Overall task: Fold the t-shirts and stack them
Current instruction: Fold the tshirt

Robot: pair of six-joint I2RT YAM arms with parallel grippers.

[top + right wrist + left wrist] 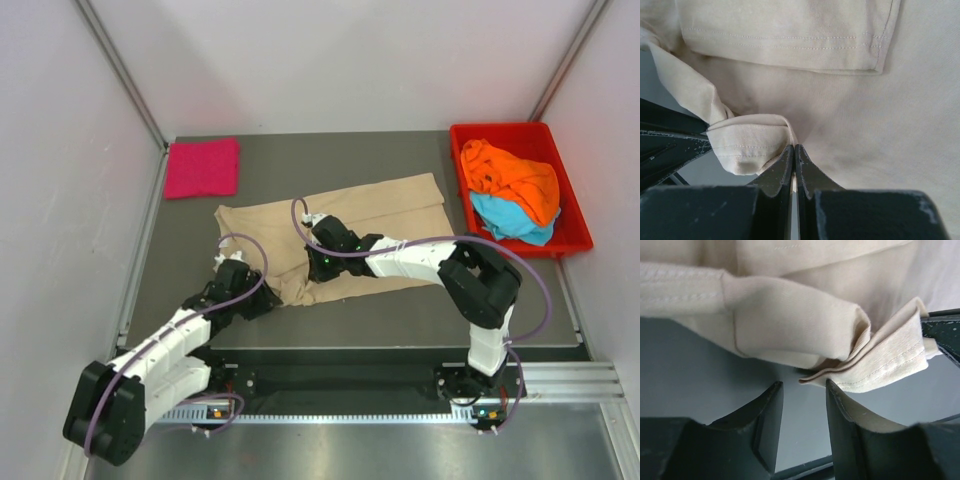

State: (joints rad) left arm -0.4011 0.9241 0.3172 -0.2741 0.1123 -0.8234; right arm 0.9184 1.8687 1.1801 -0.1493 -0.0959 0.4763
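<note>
Beige t-shirt (370, 215) lies flat on the tabletop (500, 300), long axis crosswise ahead of both pincers. Left pincer (802, 385), spread and empty, has the bunched hem corner (805, 330) just beyond its tips. Right pincer (792, 147) is pressed together on the bunched hem cloth.

Mid-desk (420, 300): beige t-shirt (370, 225) spread out, its near-left corner bunched. left pincer (268, 300) sits at that corner; right pincer (316, 268) just beside it, shut on the cloth. Far left: magenta-pink t-shirt (203, 167), folded. Far right: red tray (457, 170) holds 2, orange t-shirt (515, 180) on top of light blue t-shirt (505, 218).
</note>
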